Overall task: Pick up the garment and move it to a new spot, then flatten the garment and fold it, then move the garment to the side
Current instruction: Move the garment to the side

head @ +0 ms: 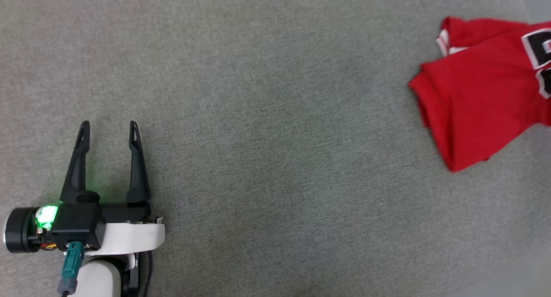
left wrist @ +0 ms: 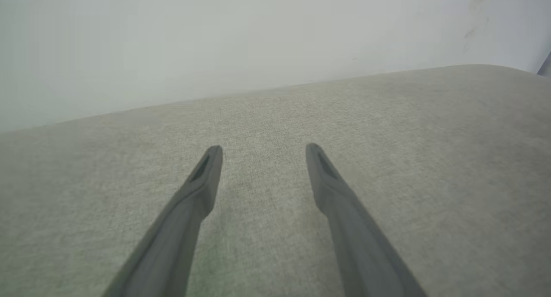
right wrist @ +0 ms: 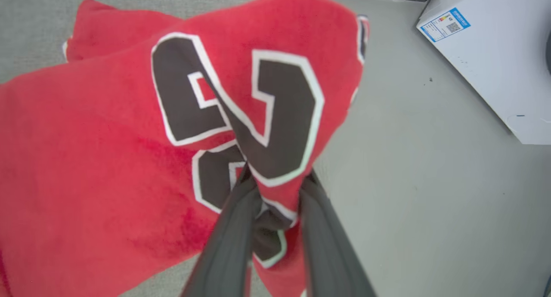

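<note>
At the right edge of the grey surface (head: 275, 159), the right gripper (right wrist: 275, 178) pinches the red jersey (right wrist: 86, 159), probably to move it aside; the left gripper (head: 109, 131) hangs spread and empty.

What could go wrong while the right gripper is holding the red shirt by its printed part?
1. The right gripper pinches a small bunch of the red jersey shirt, so the folded layers may slip out or come apart.
2. The floor shows right next to the shirt, so it may slide off the grey surface.
3. The open left gripper is far away and cannot steady it.
</note>
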Controlling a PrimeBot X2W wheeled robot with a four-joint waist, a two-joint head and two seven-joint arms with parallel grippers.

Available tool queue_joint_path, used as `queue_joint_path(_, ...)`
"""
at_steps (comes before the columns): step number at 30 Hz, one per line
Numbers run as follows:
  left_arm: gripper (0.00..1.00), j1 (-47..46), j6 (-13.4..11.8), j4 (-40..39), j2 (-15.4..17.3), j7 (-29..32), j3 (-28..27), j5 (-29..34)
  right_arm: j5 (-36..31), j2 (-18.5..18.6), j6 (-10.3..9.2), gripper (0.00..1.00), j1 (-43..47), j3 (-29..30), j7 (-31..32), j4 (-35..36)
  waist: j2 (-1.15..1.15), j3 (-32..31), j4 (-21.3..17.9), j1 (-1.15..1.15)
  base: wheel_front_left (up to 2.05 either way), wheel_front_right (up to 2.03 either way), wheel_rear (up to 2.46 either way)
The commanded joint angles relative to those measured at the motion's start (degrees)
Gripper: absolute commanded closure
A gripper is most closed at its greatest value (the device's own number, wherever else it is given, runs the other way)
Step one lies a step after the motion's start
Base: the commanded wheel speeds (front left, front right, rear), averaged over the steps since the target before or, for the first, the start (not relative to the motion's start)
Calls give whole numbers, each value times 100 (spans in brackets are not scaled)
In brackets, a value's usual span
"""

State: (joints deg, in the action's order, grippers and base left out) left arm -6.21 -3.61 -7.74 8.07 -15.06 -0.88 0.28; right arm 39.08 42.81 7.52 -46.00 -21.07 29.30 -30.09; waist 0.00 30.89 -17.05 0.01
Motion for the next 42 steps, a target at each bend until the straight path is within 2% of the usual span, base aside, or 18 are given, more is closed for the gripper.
queue_joint_path(1, 0, -92, -37, -47, 27, -14, -24, 17, -18, -81, -7, 100, -161, 125, -55, -126, 0, 257, 63, -1, 0, 0, 0)
queue_joint_path(4, 0, -170, -50, -92, 65, -10, -40, 1, -206, -126, -6, 100, -346, 394, -169, -530, 0, 429, 112, -1, 0, 0, 0)
queue_joint_path(10, 0, -229, -118, -174, 92, 5, -67, -12, -535, -306, -6, 100, -483, 507, -351, -1013, 0, 495, 146, -1, 0, 0, 0)
queue_joint_path(11, 0, -220, -122, -192, 79, 6, -53, -12, -560, -339, -6, 77, -494, 525, -391, -1109, 0, 457, 157, -1, 0, 0, 0)
queue_joint_path(12, 0, -205, -135, -198, 62, 5, -42, -26, -630, -397, -6, 0, -489, 541, -461, -1192, 0, 402, 171, -1, 0, 0, 0)
queue_joint_path(18, 0, -56, -162, -156, -95, -1, 68, -92, -1387, -192, -6, 0, -526, 578, -1082, -1551, 0, -119, 330, -1, 0, 0, 0)
queue_joint_path(21, 0, 90, -200, -71, -186, -2, 76, -145, -1808, -152, -6, 0, -504, 745, -1673, -1603, 0, -472, 453, -1, 0, 0, 0)
queue_joint_path(24, 0, 240, -204, 14, -258, -2, 111, -165, -2212, -199, -6, 0, -425, 1109, -2533, -1506, 0, -822, 624, -1, 0, 0, 0)
queue_joint_path(28, 0, 495, -246, 115, -344, -13, 110, -213, -2663, -536, -6, 0, -156, 1616, -3560, -1251, 0, -1279, 833, -1, 0, 0, 0)
queue_joint_path(31, 0, 701, -274, 208, -406, -14, 98, -252, -2970, -906, -6, 0, 132, 1864, -4033, -910, 0, -1598, 981, -1, 0, 0, 0)
queue_joint_path(37, 0, 1040, -292, 356, -462, -14, 59, -296, -3400, -1782, -6, 0, 960, 2201, -4392, 195, 0, -2069, 1234, -1, 0, 0, 0)
queue_joint_path(42, 0, 1226, -300, 445, -490, -14, 44, -303, -3356, -2599, -6, 0, 1801, 2277, -4445, 1292, 0, -2364, 1403, -1, 0, 0, 0)
